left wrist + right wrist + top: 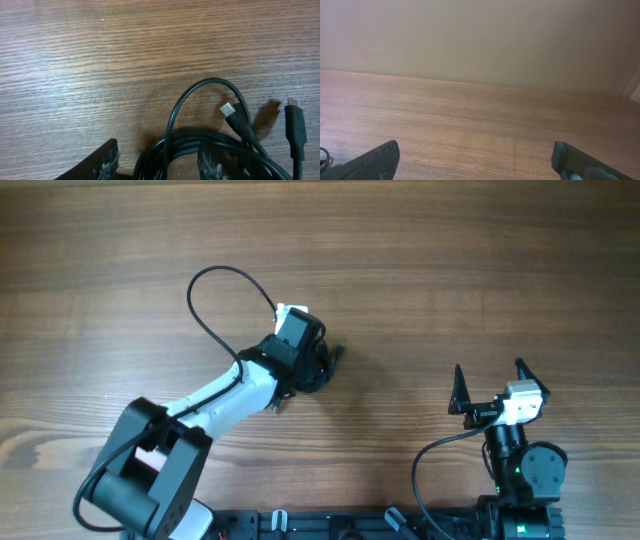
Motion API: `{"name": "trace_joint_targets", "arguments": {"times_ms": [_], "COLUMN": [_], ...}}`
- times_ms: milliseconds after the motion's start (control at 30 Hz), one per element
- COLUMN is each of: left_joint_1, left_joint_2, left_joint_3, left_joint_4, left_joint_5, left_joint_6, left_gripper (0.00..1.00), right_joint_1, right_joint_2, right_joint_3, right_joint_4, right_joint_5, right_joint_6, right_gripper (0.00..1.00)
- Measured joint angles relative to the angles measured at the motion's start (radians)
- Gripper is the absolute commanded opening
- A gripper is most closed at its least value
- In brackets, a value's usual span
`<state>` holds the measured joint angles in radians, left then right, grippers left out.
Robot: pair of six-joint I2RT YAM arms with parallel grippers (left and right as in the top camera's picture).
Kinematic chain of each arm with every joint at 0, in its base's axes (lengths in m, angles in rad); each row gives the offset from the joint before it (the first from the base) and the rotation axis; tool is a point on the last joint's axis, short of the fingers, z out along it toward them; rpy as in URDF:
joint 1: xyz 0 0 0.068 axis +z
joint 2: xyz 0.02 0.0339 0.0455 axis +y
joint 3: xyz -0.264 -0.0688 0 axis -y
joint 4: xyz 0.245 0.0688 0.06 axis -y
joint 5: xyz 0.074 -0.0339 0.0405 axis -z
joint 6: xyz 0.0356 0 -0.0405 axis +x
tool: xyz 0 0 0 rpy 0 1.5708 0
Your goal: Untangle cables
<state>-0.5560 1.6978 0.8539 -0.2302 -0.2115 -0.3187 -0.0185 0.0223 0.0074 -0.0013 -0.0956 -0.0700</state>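
Note:
The cables (pixel 172 115) are thin black cords coiled in a bundle on the wood table. One silver-tipped plug (pixel 228 109) and one black plug (pixel 295 125) stick out of the bundle. My left gripper (pixel 159 162) is open and low over the bundle, with part of the coil between its fingers; one finger sits inside the coil. From overhead the bundle (pixel 332 360) is mostly hidden under the left gripper (pixel 315 365). My right gripper (pixel 490 385) is open and empty, well to the right of the bundle, and it also shows in the right wrist view (pixel 475 160).
A thicker black arm cable (pixel 205 285) loops over the table behind the left arm. The wood table (pixel 450 270) stretches all around. A pale wall (pixel 480 40) stands beyond the table's far edge in the right wrist view.

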Motion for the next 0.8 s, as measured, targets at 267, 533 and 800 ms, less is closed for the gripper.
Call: {"name": "trace_joint_targets", "arguments": {"times_ms": [267, 533, 800], "left_joint_1": [0.0, 0.0, 0.0], "left_joint_2": [0.079, 0.052, -0.24], "left_joint_3": [0.0, 0.015, 0.017], "left_joint_4": [0.104, -0.006, -0.401], "left_joint_5": [0.008, -0.023, -0.029], "left_joint_6": [0.009, -0.124, -0.642], "left_gripper": [0.05, 0.04, 0.04], "right_joint_1": [0.0, 0.0, 0.0], "right_joint_2": [0.0, 0.0, 0.0], "right_joint_3": [0.0, 0.0, 0.0], "right_joint_4": [0.0, 0.0, 0.0], "right_joint_5": [0.0, 0.0, 0.0], "right_joint_6": [0.0, 0.0, 0.0], "right_gripper": [1.0, 1.0, 1.0]}}
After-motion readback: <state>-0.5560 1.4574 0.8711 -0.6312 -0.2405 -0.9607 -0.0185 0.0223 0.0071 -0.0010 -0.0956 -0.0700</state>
